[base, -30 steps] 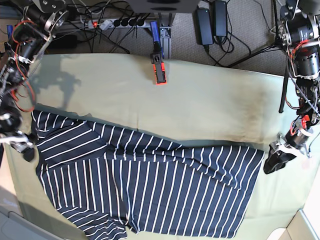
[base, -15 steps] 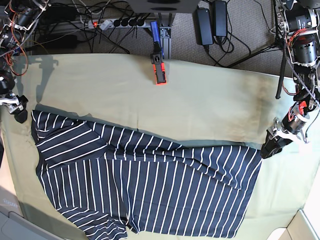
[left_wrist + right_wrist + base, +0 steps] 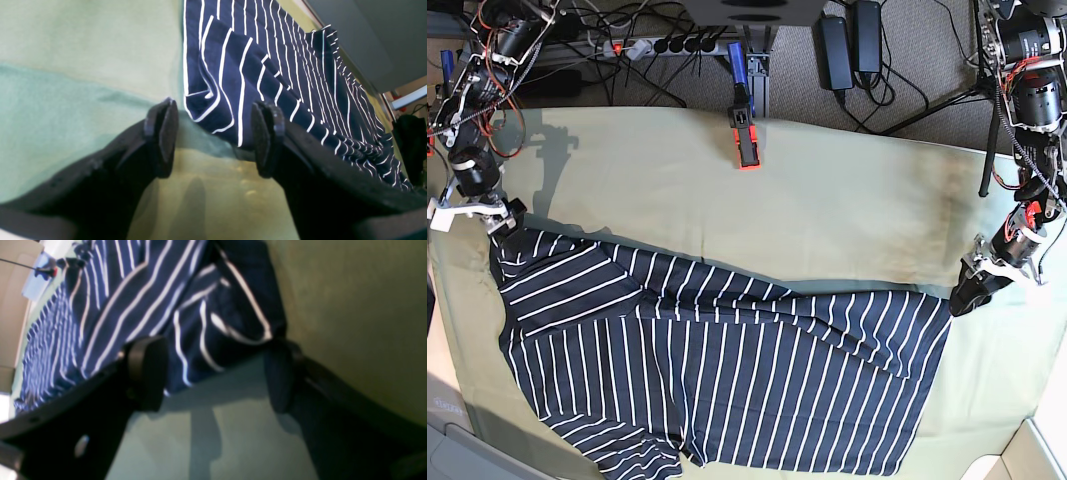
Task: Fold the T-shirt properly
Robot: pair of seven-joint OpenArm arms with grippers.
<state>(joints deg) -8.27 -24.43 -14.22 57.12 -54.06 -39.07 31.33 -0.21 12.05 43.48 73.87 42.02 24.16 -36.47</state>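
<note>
One T-shirt (image 3: 717, 370), navy with white stripes, is counted on the bench (image 3: 847, 200). One olive-green cloth cover is noted over the bench. Two end effectors are seen: the left end effector (image 3: 967, 297) and the right end effector (image 3: 502, 222). One black-and-red clamp (image 3: 746, 135) is noted at the far edge. One power strip (image 3: 667, 45) and two black adapters (image 3: 852, 45) are counted on the floor.

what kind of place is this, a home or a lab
Most likely a robotics lab or workshop, not a home: two arms work a T-shirt on a cloth-covered table, with a power strip, power bricks and loose cables on the carpet behind it.
</note>
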